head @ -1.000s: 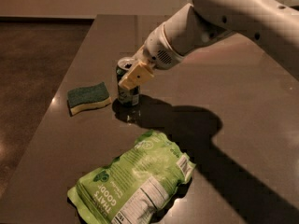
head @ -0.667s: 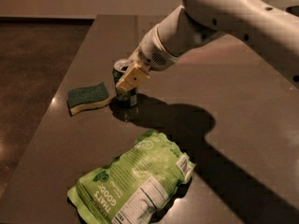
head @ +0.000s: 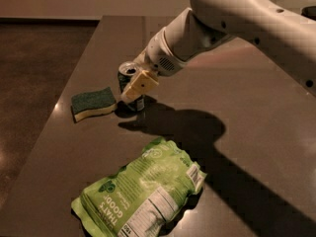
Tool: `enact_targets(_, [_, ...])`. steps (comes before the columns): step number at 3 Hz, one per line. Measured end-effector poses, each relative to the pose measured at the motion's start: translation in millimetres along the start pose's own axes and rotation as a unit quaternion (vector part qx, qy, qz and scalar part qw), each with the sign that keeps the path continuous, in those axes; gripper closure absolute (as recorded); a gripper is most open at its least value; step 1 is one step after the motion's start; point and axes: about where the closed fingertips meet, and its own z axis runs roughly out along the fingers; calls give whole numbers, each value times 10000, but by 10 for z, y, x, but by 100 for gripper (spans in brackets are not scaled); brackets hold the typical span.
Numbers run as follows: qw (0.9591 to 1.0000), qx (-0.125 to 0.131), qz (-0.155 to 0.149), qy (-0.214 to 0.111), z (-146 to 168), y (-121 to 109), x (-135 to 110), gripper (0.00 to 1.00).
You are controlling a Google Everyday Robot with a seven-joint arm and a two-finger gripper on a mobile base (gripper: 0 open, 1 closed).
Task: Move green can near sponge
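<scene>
The gripper (head: 131, 86) appears open at the upright green can (head: 128, 72); the far finger is hidden. The sponge (head: 93, 102) lies just beside the can at 9 o'clock.

Gripper (head: 134, 87) at green can (head: 127, 73) — beside sponge (head: 93, 102)

sponge (head: 93, 102) on table (head: 247, 132), left | green can (head: 128, 72) upright just right of sponge | gripper (head: 134, 89) at can's front-right side | snack bag (head: 143, 191) lying before both
</scene>
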Motion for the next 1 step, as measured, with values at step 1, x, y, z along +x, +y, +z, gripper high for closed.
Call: enact_targets(1, [10000, -2, -4, 0, 1, 3, -3, 0])
